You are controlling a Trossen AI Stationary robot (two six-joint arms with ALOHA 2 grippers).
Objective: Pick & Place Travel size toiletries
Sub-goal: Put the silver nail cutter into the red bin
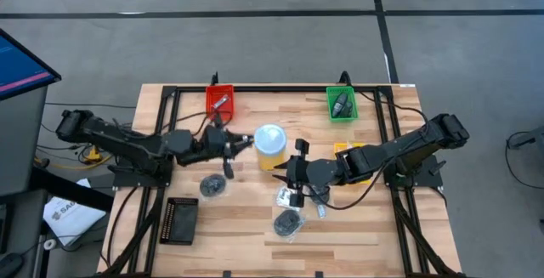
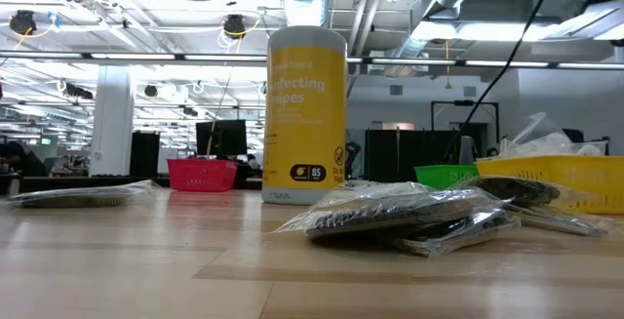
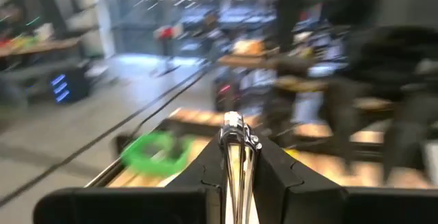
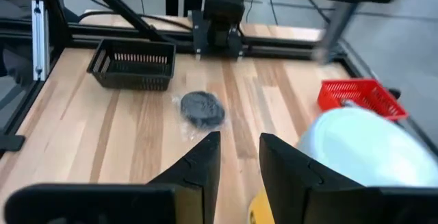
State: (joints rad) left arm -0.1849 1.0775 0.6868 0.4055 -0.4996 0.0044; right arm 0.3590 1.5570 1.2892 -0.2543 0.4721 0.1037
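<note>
My left gripper (image 1: 238, 142) is off the table beside the tall yellow tub (image 1: 270, 146), shut on a thin pale sachet (image 3: 235, 138) seen edge-on. My right gripper (image 1: 297, 172) is open over a cluster of white sachets (image 1: 285, 196) and silvery bits (image 1: 320, 203); its fingers (image 4: 239, 157) touch nothing. One dark round bundle in a clear bag (image 1: 289, 223) lies flat on the table nearer the near edge, in the low view (image 2: 409, 212). Another bundle (image 1: 212, 185) lies left of the tub, also in the right wrist view (image 4: 202, 109). My left gripper pinches the thin sachet between its two fingers, which lie level and point toward the table's right. The sachet's silvery end (image 3: 234, 121) sticks out past the fingertips. It is lifted clear of the table.
A red tray (image 1: 219, 101) and a green tray (image 1: 342, 104) sit at the far edge, each holding small items. A yellow tray (image 1: 350, 153) lies under the right arm. A black tray (image 1: 180, 220) sits near the front left. The tub stands between the grippers.
</note>
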